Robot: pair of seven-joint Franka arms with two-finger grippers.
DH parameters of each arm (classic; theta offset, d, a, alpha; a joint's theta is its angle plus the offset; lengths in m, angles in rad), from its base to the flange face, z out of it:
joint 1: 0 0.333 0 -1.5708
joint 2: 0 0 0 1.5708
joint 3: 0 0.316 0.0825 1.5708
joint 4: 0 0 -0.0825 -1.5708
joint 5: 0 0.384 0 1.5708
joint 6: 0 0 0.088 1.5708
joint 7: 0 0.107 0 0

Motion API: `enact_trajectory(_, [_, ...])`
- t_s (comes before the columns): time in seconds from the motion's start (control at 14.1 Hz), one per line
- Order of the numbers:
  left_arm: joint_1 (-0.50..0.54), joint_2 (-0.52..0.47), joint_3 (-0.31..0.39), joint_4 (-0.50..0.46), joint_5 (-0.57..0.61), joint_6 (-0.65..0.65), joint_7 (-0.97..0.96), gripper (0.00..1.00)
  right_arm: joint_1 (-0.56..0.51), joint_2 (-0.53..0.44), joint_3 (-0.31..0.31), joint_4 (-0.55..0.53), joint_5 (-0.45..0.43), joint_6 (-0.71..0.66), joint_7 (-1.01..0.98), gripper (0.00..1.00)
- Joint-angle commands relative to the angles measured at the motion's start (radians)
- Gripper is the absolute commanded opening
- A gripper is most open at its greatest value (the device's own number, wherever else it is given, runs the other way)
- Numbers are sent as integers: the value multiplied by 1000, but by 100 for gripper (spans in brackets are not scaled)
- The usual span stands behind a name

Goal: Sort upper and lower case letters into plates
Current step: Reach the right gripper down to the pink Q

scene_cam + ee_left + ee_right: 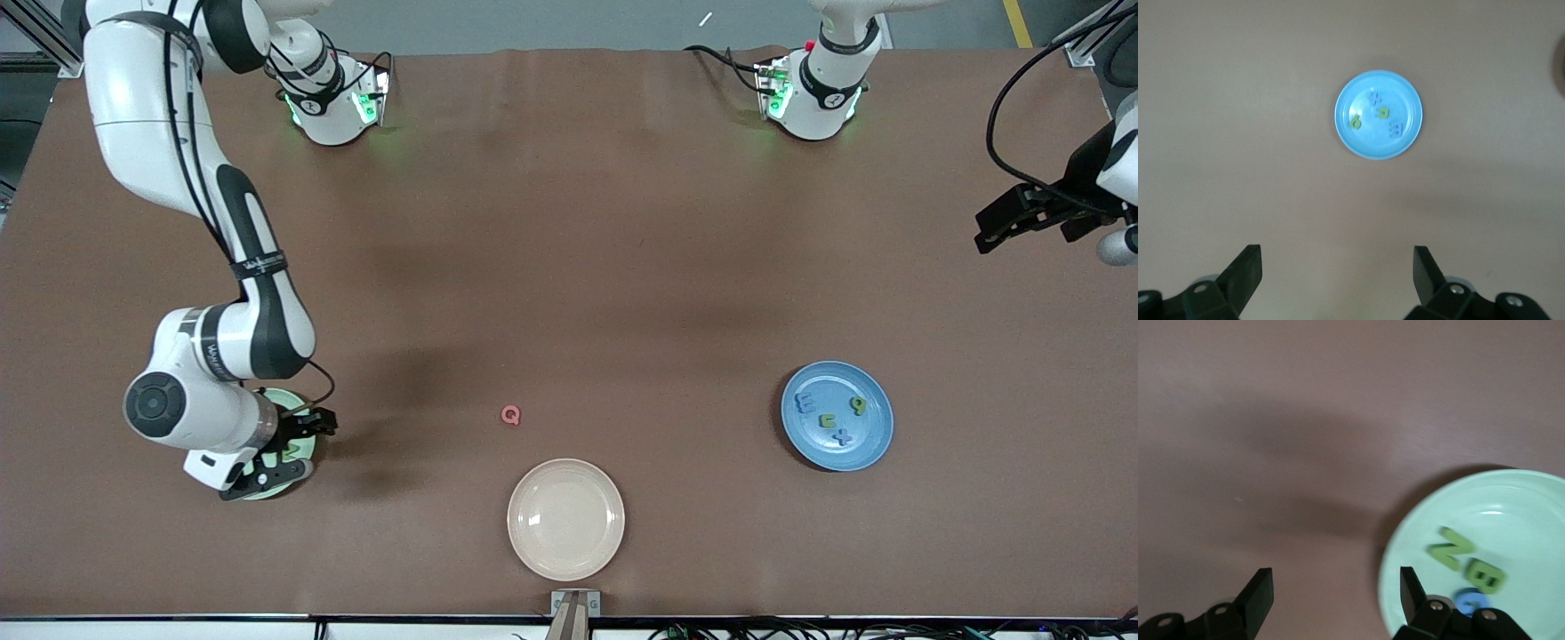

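Observation:
The pale green plate (pixel 286 399) lies toward the right arm's end of the table, mostly hidden under the right wrist. In the right wrist view the plate (pixel 1511 513) holds a green N (pixel 1450 549), a green B (pixel 1486 577) and a blue letter (pixel 1469 599). My right gripper (pixel 313 423) (pixel 1336 587) is open and empty, low over the plate's rim and the table beside it. The blue plate (pixel 813 440) (pixel 1368 137) holds several small letters. A pink Q (pixel 509 415) lies on the table between the plates. My left gripper (pixel 987 229) (pixel 1338 267) is open and empty, held high.
A cream-beige plate (pixel 565 518) lies empty, nearer to the front camera than the Q. A small grey bracket (pixel 574 604) sits at the table's front edge. The left arm is moving at its end of the table.

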Motion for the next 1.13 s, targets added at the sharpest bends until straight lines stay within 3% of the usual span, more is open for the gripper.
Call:
enact_trajectory(0.0, [-33,-50,63,-53,-28,-21,91,100,83,-12,0,-7,20,30,199,85])
enact_trajectory(0.14, [12,-88,43,-105,-27,-21,100,100,154,-9,0,-1,17,92,338,87])
enact_trajectory(0.42, [30,-99,10,-113,-25,8,94,100,277,0,-3,-10,4,211,575,88])
enact_trajectory(1.06, [49,-124,-62,-185,-32,61,93,100,404,135,-11,-1,-34,364,772,88])
